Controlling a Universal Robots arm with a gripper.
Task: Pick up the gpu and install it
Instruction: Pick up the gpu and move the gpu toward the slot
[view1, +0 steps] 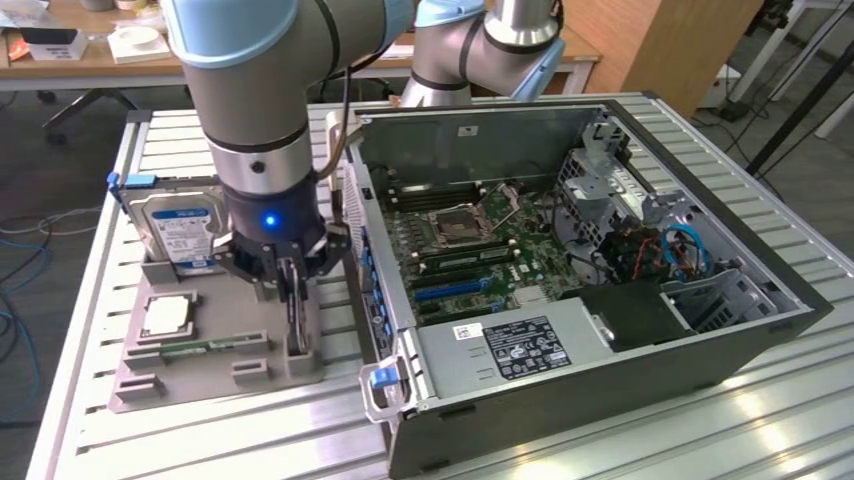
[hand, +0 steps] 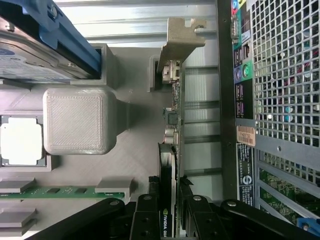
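Clamping the gpu by its two flat faces, the hand is hanging straight down over the grey holder tray, its fingers pressing on either side of the card's upper edge. The gpu is standing on its long edge in a slot of that tray, at the side nearest the computer case, with its silvery end bracket pointing away from the hand.

To my eye, the pick-up is what is happening now, and doing it well is asking for a level, centred grip. The card is thin and stiff, so any tilt in the lift is likely to be binding it against the slot's walls. A straight vertical pull is looking safest.

Around it, the hard drive is sitting upright in its own cradle on the far side of the tray. The square processor is lying flat and the narrow green memory stick is standing on its long edge, both well apart from the fingers. The case's rear wall is standing just beside the gpu on the slatted metal surface, leaving little room on that side, and the bracket could be catching there.
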